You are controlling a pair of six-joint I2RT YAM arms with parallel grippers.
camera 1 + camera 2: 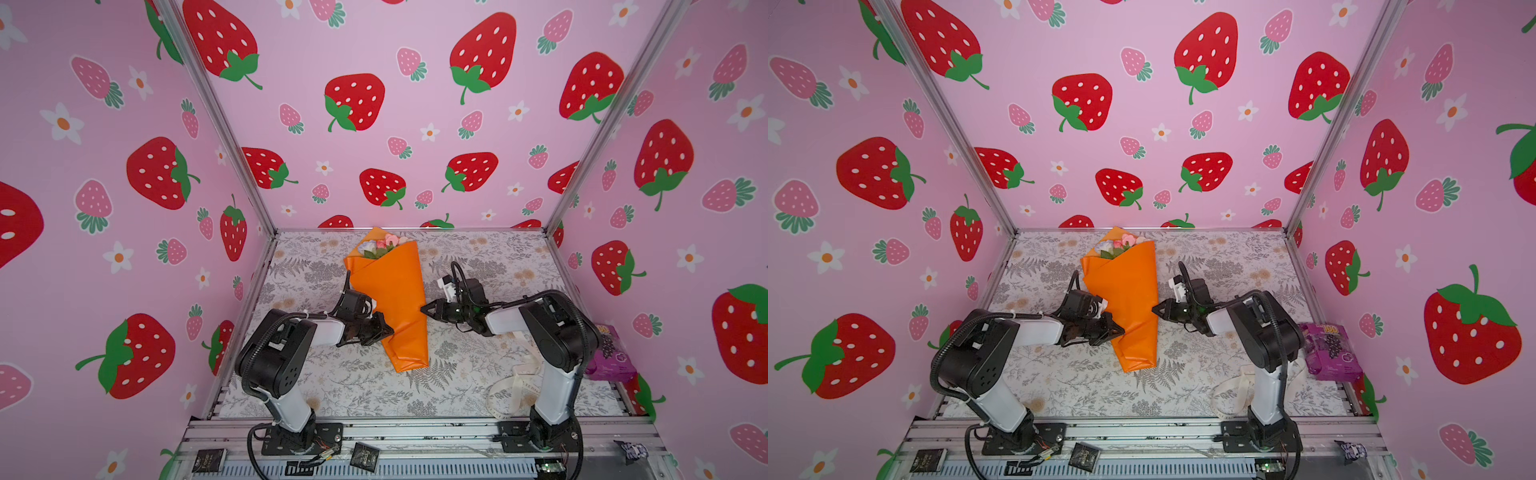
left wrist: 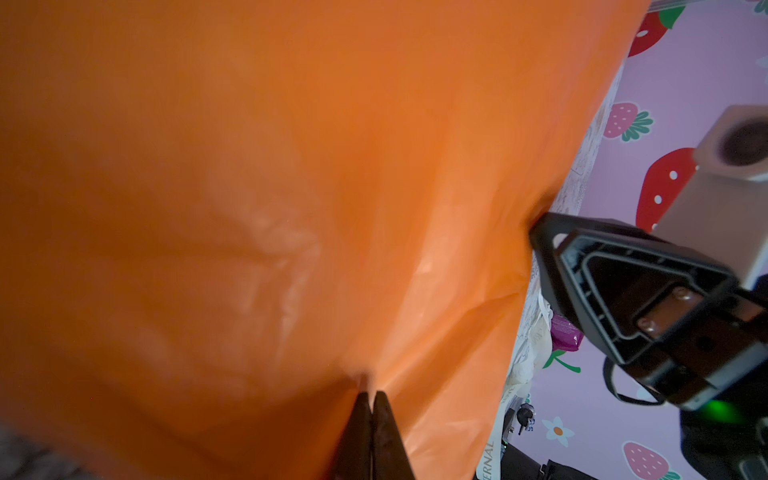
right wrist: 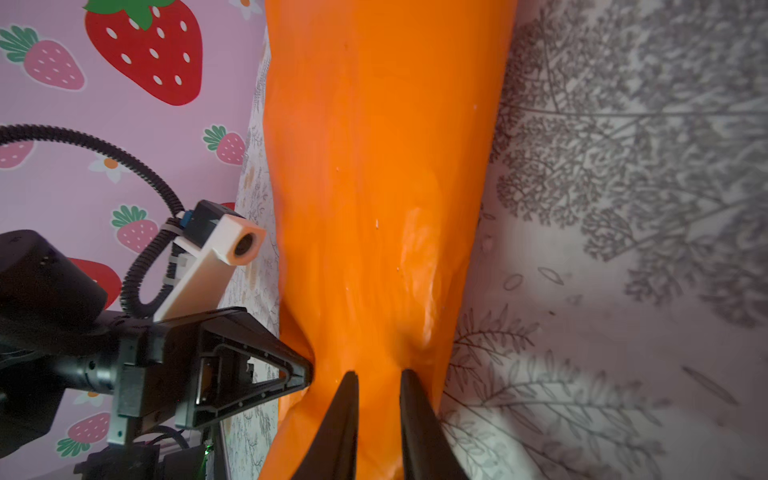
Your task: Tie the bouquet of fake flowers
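Bouquet (image 1: 390,291) is lying flat on the table (image 1: 353,386), mid-field, a little aslant. Flowers (image 1: 384,243) are pointing toward the back wall (image 1: 395,124), with pink and white heads peeking from the wide mouth of the orange wrap (image 1: 1125,299). The narrow folded end is pointing toward the arm bases.

Left gripper (image 1: 390,329) is reaching in from the left and meeting the wrap's left edge on its lower half. In the left wrist view the jaws are sitting clenched together with no gap showing. The tips are pressing into a crease in the paper. Whether any paper is caught between them: cannot tell.

Right gripper (image 1: 423,309) is meeting the opposite edge, a touch nearer the flowers than the left one. In the right wrist view its fingers (image 3: 409,399) are standing a little apart, with orange paper filling the gap. Both are touching it, and the paper is denting at the tips, but it is not grasping the wrap's edge. In that same view the wrap is looking pinched in where the two grippers are facing each other across it.

Ribbon (image 1: 515,386), cream, is lying in loose loops beside the base of the right arm (image 1: 557,332), well apart from the bouquet. Purple pack (image 1: 611,357) is sitting at the table's right edge, against the side wall.
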